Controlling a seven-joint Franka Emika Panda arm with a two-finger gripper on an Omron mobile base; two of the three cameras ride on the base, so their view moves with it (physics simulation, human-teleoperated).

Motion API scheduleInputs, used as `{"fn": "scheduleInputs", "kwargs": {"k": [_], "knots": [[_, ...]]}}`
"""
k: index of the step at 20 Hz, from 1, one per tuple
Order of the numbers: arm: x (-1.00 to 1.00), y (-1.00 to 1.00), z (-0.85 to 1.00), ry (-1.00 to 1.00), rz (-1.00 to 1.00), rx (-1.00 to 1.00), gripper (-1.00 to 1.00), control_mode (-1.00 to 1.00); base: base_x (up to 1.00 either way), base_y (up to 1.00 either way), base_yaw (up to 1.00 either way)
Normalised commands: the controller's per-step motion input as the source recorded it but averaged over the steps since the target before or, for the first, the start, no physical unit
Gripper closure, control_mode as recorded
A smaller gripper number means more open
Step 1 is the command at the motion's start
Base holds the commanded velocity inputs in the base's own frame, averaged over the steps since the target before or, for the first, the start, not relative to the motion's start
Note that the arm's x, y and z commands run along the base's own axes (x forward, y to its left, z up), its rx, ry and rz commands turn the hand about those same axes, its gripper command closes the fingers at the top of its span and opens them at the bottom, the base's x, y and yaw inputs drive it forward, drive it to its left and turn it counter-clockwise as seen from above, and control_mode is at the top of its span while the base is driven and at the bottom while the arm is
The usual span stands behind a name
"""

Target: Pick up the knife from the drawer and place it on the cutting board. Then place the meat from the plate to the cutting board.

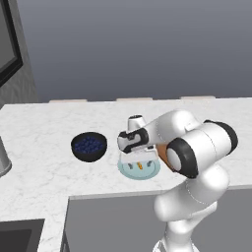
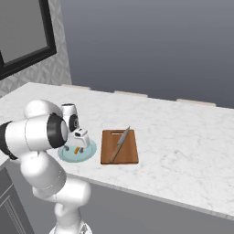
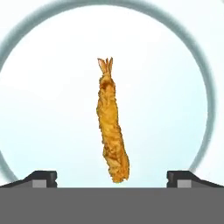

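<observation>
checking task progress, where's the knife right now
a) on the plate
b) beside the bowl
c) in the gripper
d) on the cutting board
d: the knife lies slantwise on the cutting board, while the open gripper hangs over the meat on the plate.

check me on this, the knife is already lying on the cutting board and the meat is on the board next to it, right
Not quite. The knife does lie on the cutting board, but the meat is on the plate, not the board. The hand view shows it lying there below the open jaws, and the right base view agrees.
</observation>
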Motion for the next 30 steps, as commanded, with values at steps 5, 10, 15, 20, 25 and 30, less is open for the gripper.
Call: {"fn": "scheduleInputs", "kwargs": {"k": [5, 10, 15, 20, 25, 30], "knots": [[0.24, 0.00, -0.21, 0.00, 0.00, 0.00, -1.00, -1.00, 0.00, 0.00, 0.00], [0.30, -0.06, -0.14, 0.00, 0.00, 0.00, -1.00, -1.00, 0.00, 0.00, 0.00], [0.02, 0.00, -0.32, 0.00, 0.00, 0.00, 1.00, -1.00, 0.00, 0.00, 0.00], [0.00, 0.00, -0.32, 0.00, 0.00, 0.00, 1.00, -1.00, 0.00, 0.00, 0.00], [0.00, 0.00, -0.17, 0.00, 0.00, 0.01, 1.00, -1.00, 0.00, 0.00, 0.00], [-0.13, -0.04, 0.24, -0.07, 0.00, 0.01, 1.00, -1.00, 0.00, 0.00, 0.00]]}}
